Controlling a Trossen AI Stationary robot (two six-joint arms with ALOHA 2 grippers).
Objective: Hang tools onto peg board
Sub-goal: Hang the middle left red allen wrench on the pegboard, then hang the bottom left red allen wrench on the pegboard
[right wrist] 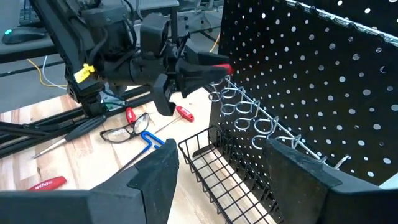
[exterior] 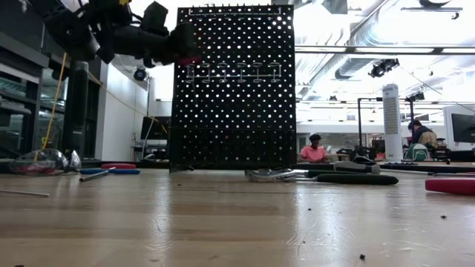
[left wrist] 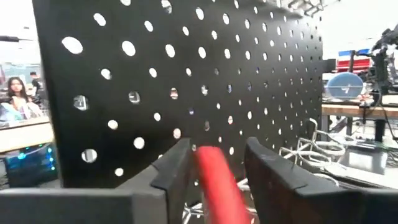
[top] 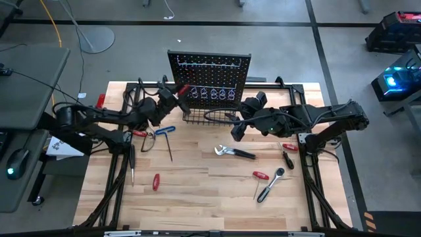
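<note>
The black peg board stands upright at the table's far edge, with a row of silver ring hooks and a wire basket along its foot. My left gripper is raised at the board's upper left, above the leftmost hooks. It is open, with a red screwdriver handle between its fingers; the shaft is hidden. My right gripper hovers open near the basket's right part, with nothing between its fingers. More tools lie flat on the table. My left gripper's fingers stand level on either side of the red handle, pointing at the board's face. A gap shows between the handle and one finger. The handle lies close against the other finger; whether they touch, I cannot tell.
On the wood lie silver pliers, a chrome ratchet, red-handled screwdrivers, a black-handled one, a blue T-key, clear safety glasses and a long dark screwdriver. The near half has free room.
</note>
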